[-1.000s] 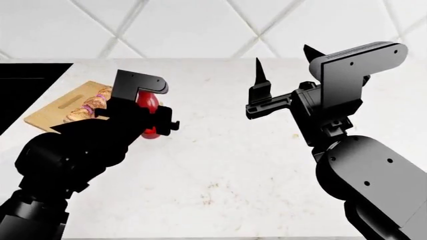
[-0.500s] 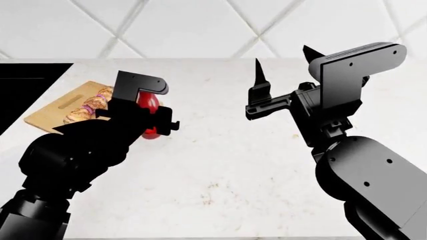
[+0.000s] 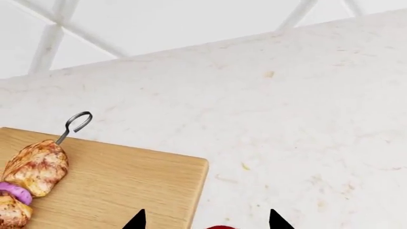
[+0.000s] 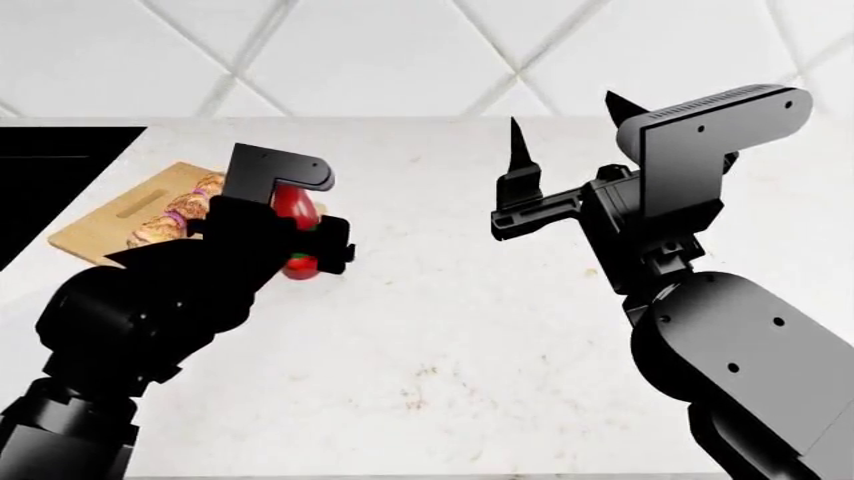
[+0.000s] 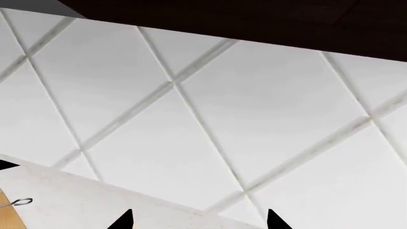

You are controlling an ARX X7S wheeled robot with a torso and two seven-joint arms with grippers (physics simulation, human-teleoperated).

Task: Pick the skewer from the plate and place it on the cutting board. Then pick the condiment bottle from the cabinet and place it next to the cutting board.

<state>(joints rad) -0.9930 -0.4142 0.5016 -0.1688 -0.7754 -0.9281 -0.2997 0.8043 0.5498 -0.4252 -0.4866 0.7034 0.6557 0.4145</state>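
Observation:
The skewer, browned meat and purple onion on a thin rod with a looped end, lies on the light wooden cutting board, which the head view shows at far left. The red condiment bottle stands on the counter just right of the board. Only the bottle's red top shows in the left wrist view. My left gripper is open, with the bottle between its spread tips and touching neither. My right gripper is raised, open and empty, facing the wall. The plate is out of view.
The pale marble counter runs to a white diamond-tiled wall. A black area borders the counter beside the board at far left. A dark underside hangs above the tiles in the right wrist view.
My left arm has shifted slightly, and the bottle's lower end with its green band now shows more clearly below the gripper. The right arm has not moved.

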